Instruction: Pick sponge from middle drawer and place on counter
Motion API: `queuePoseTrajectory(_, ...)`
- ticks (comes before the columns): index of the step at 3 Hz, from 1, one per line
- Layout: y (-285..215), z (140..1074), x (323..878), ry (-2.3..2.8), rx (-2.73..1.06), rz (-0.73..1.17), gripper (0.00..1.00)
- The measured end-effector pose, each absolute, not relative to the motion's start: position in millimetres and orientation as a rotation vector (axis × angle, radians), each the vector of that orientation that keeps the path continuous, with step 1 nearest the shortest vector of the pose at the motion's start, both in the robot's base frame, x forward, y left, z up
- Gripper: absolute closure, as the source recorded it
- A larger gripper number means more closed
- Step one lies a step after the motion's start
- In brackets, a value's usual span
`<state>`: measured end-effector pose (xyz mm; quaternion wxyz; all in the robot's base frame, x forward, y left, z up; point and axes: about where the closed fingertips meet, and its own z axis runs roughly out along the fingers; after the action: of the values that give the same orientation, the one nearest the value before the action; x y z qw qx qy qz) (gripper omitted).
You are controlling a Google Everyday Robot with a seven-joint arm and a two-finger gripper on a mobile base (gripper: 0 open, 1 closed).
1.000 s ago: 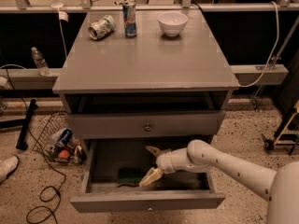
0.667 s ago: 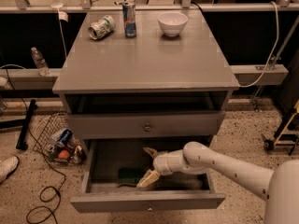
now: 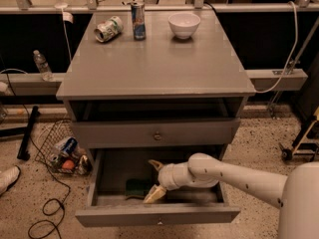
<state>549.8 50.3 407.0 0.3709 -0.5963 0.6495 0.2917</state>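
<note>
The middle drawer (image 3: pixel 157 214) is pulled open at the bottom of the grey cabinet. The dark green sponge (image 3: pixel 136 187) lies flat on the drawer floor, near the front and left of centre. My gripper (image 3: pixel 154 179) reaches into the drawer from the right on a white arm. Its two pale fingers are spread, one finger (image 3: pixel 155 166) above and behind the sponge and the other (image 3: pixel 154 194) at the sponge's right edge. The sponge still rests on the drawer floor. The counter (image 3: pixel 154 63) is the broad grey top above.
On the counter's far edge lie a tipped can (image 3: pixel 108 28), an upright can (image 3: pixel 138 20) and a white bowl (image 3: pixel 184 24). A closed drawer front with a knob (image 3: pixel 157 135) sits above the open one. A wire basket of cans (image 3: pixel 62 151) and cables lie on the floor at left.
My gripper has moved a little to the left inside the drawer, closer to the sponge. The sponge has not moved.
</note>
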Motion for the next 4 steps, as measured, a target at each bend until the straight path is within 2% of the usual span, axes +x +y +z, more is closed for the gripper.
queuePoseTrajectory(4,52,385,545,1.720,-1.625,0.704,0.00)
